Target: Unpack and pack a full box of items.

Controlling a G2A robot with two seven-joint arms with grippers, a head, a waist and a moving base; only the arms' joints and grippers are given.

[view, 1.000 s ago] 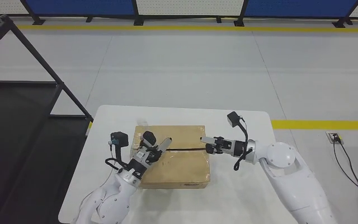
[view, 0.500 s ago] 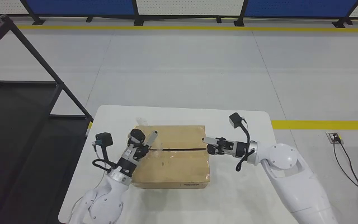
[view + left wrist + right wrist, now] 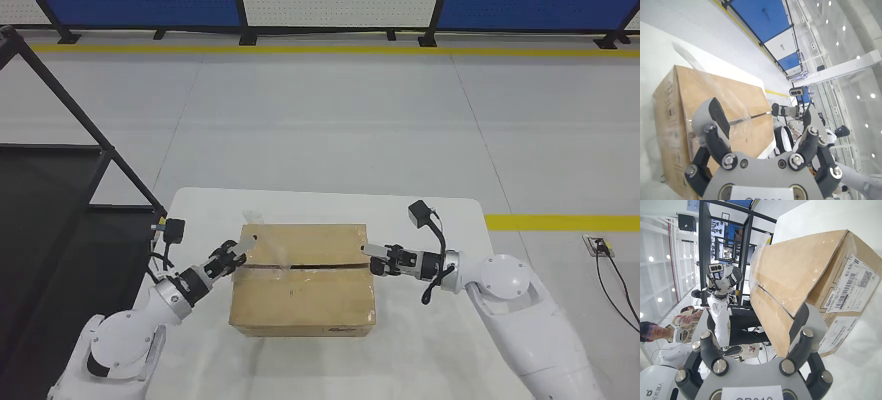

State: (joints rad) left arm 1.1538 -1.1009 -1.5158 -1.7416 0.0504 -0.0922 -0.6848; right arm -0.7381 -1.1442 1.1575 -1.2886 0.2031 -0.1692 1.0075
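On the table (image 3: pixel 420 340), a taped brown cardboard box (image 3: pixel 320 295), flaps closed.

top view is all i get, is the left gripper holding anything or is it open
observer: Open. The left wrist view shows the left gripper spread wide with nothing in it, at one end of the box.
operator: and the right one
observer: Open too. The right gripper is at the other end, close by the end of the seam.
operator: anything on that end of the box
observer: Yes, two white shipping labels are stuck on that end face.
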